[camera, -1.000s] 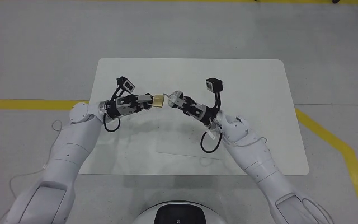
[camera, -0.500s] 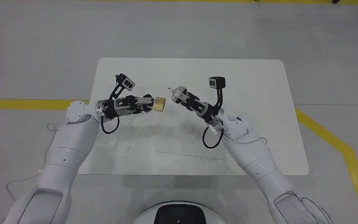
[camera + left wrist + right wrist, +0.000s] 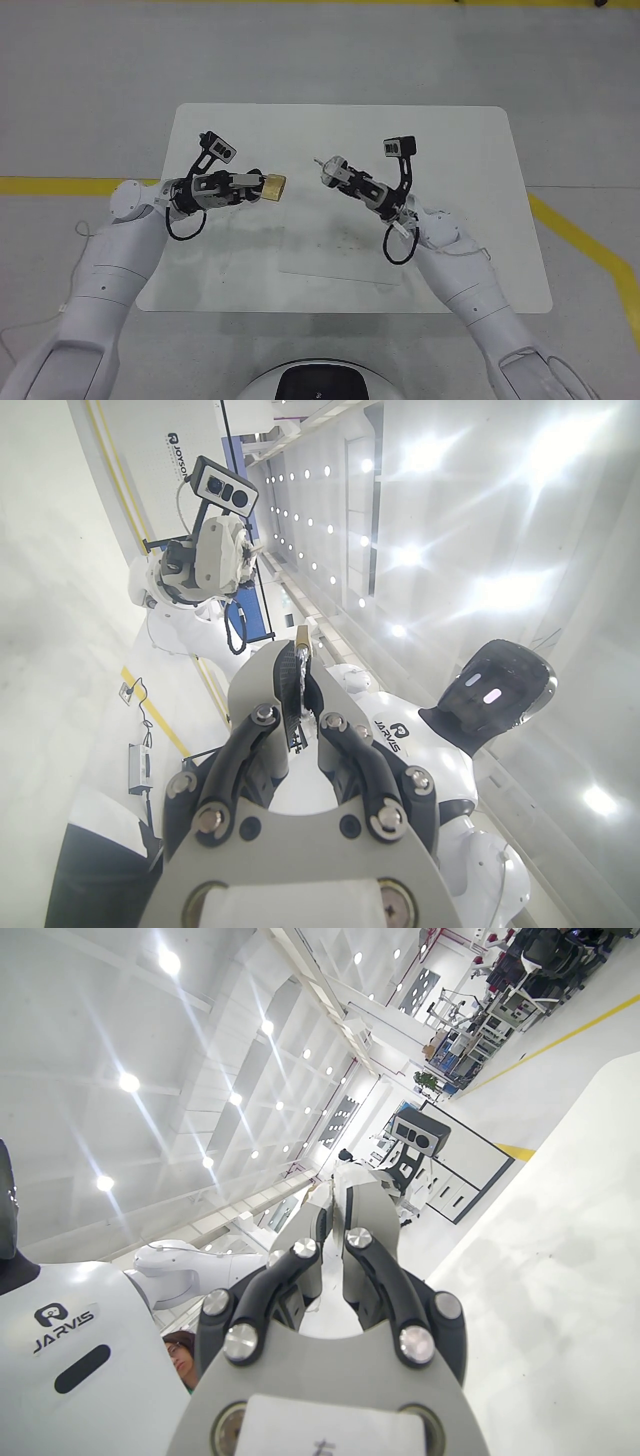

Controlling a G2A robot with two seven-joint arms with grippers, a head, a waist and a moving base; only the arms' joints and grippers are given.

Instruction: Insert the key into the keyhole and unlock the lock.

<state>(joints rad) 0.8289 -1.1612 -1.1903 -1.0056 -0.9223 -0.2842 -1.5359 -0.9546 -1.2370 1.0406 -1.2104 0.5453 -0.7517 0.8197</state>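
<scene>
the left hand [image 3: 262,184] is closed on the brass lock [image 3: 273,185]. the lock juts out past the fingertips and is held in the air, with the white surface [image 3: 440,140] lying below it. in the left wrist view the two ribbed pads [image 3: 287,680] are pressed together. a sliver of the lock's brass body shows beyond their tips, and a silvery piece is pinched between them (whether that piece is the shackle cannot be told).

the right hand [image 3: 326,170] sits to the right of the lock and a little farther from the robot than it, with open space between the two. this hand is clamped shut on the key [image 3: 318,160], and only a thin bright tip pokes out of its fingers on the side facing the lock. the key is outside the lock and not touching it, and its tip ends near the lock's right face. from the left wrist view the right hand appears beyond the lock, fingers together, with the key's small tip sticking out. in the right wrist view the right hand's fingers meet at their tips, and the key there is too small to make out.
</scene>
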